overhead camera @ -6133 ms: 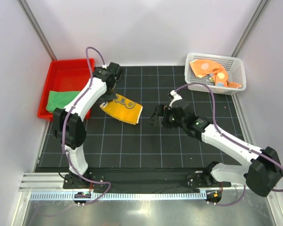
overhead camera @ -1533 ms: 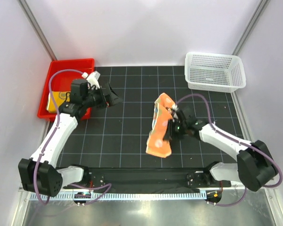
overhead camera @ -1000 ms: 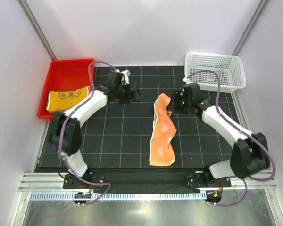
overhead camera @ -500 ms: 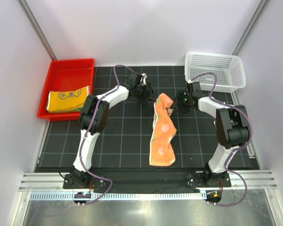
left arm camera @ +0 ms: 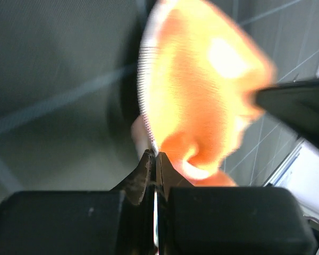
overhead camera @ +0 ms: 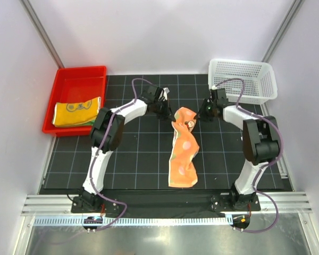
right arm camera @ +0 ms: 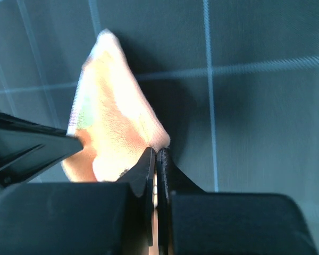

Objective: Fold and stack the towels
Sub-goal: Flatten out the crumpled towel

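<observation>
Our left gripper [overhead camera: 166, 109] and right gripper [overhead camera: 201, 114] each pinch a far corner of the dotted towel [overhead camera: 183, 154]; it stretches long toward us, between both arms.

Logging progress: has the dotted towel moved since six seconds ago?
Yes. The dotted towel has left the white basket; it now lies on the black mat, to the basket's left.

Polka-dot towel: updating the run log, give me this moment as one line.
left gripper: shut on polka-dot towel far corner | right gripper: shut on other far corner | yellow towel: folded in red tray
</observation>
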Tool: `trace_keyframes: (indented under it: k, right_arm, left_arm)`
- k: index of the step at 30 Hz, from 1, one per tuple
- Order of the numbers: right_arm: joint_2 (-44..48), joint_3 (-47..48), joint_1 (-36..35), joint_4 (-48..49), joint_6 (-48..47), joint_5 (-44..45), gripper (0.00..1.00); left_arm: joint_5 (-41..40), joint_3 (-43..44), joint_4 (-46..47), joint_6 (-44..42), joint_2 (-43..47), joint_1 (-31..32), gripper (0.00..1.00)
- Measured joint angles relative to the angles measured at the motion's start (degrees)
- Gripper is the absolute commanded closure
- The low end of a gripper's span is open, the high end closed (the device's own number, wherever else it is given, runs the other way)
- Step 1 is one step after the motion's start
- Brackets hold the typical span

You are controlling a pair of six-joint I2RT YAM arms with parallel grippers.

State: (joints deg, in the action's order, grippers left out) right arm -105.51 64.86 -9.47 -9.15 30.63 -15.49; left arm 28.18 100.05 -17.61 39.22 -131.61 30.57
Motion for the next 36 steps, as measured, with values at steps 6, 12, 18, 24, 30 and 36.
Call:
trace_keyframes:
  k: [6, 12, 18, 24, 30, 36]
  right_arm:
    - [15.85, 7.87, -6.27, -18.18, -4.20, 7.43, 0.99]
    - [20.81, 9.62, -23.10, -23.12, -3.65, 13.55, 0.94]
    - [9.27, 2.73, -26.29, -22.29, -1.79, 14.05, 0.91]
    - [6.21, 2.84, -27.61, -20.46, -3.87, 12.79, 0.99]
    - [8.96, -4.55, -27.15, -14.78, -6.91, 12.04, 0.99]
    - [10.84, -11.32, -27.15, -10.97, -6.97, 10.78, 0.99]
  left_arm:
    - [-5.88, -13.05, -7.17, -0.22, 15.56, -0.02, 1.00]
    - [-14.62, -33.66, -9.88, 0.98, 40.15, 0.26, 1.00]
    - [-20.33, -51.21, -11.17, 4.81, 48.26, 0.52, 0.89]
    - [-22.82, -52.22, -13.16, 3.37, 51.54, 0.59, 0.33]
    - [-20.13, -40.24, -11.39, -5.46, 48.19, -1.03, 0.31]
    - [-13.09, -26.80, -8.98, -14.82, 32.98, -1.99, 0.40]
